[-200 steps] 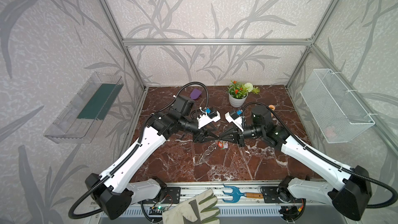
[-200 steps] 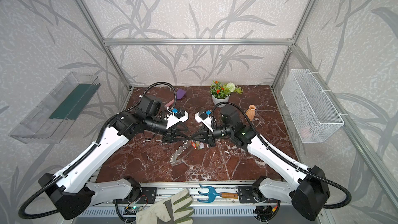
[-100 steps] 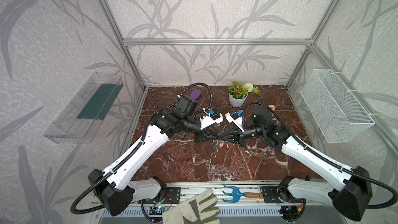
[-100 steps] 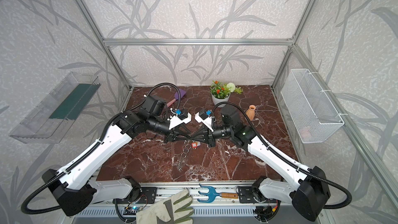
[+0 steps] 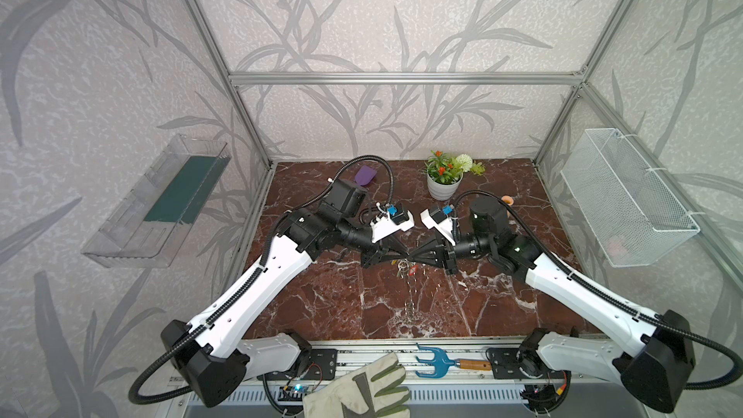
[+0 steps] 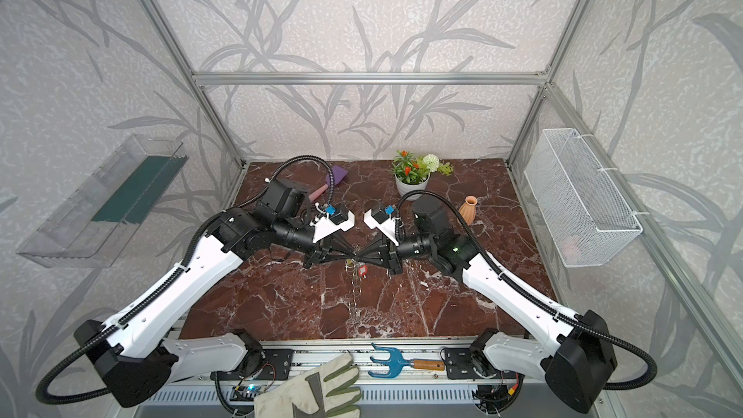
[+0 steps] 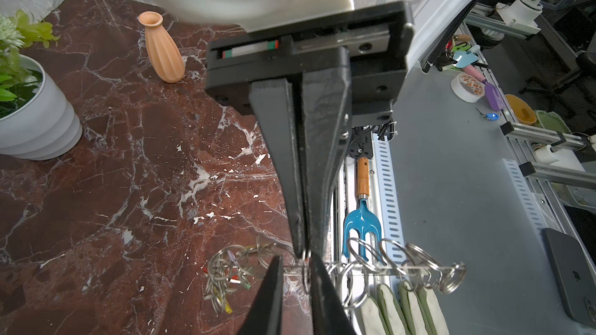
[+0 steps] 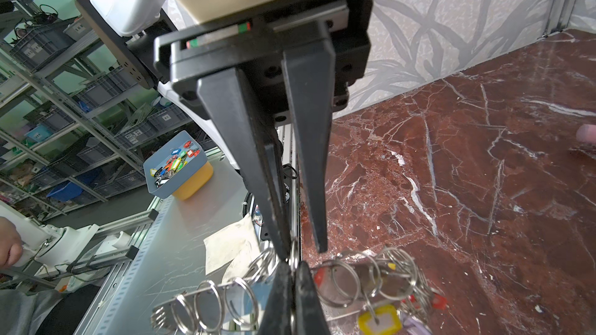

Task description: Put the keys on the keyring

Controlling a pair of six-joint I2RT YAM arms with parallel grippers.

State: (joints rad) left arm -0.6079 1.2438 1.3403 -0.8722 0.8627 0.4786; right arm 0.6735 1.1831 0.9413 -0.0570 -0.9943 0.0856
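Left wrist view showed the right gripper (image 7: 303, 249) clenching its jaws on the flat grey keyring band fringed with silver rings (image 7: 387, 269), above the red marble desk (image 7: 129, 156). The left gripper (image 7: 295, 264) had its jaws slightly parted astride the band. At one end clustered coloured plastic key tags (image 7: 225, 280). A dark phone (image 7: 567, 272) bore an apple logo.
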